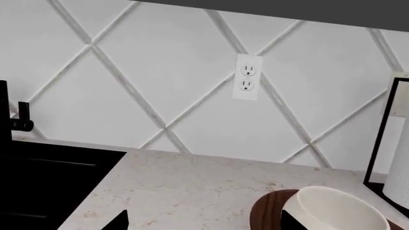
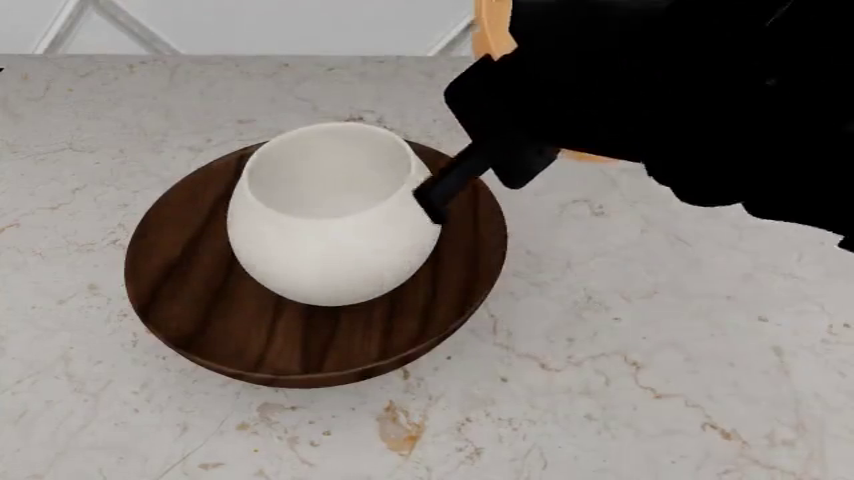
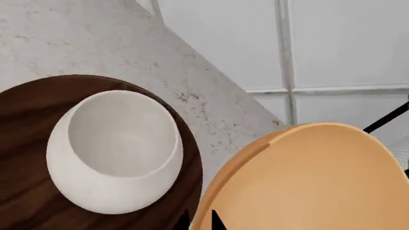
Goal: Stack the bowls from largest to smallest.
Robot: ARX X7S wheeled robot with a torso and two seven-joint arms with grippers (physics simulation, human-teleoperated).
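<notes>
The wide dark-brown wood-grain bowl (image 2: 200, 300) sits on the marble counter with the rounded white bowl (image 2: 327, 215) standing inside it. In the right wrist view my right gripper (image 3: 201, 221) is shut on the rim of the orange-tan bowl (image 3: 313, 182), one fingertip on each side of it. That bowl hangs tilted just beyond the white bowl (image 3: 115, 148). In the head view my arm hides most of the orange-tan bowl (image 2: 491, 30). My left gripper (image 1: 203, 221) is open and holds nothing. It hovers over bare counter beside the brown bowl (image 1: 268, 211).
A black sink (image 1: 45, 182) with a black faucet (image 1: 16, 120) lies at one end of the counter. A paper-towel roll in a black stand (image 1: 390, 158) stands behind the bowls. The tiled wall has a white outlet (image 1: 247, 76).
</notes>
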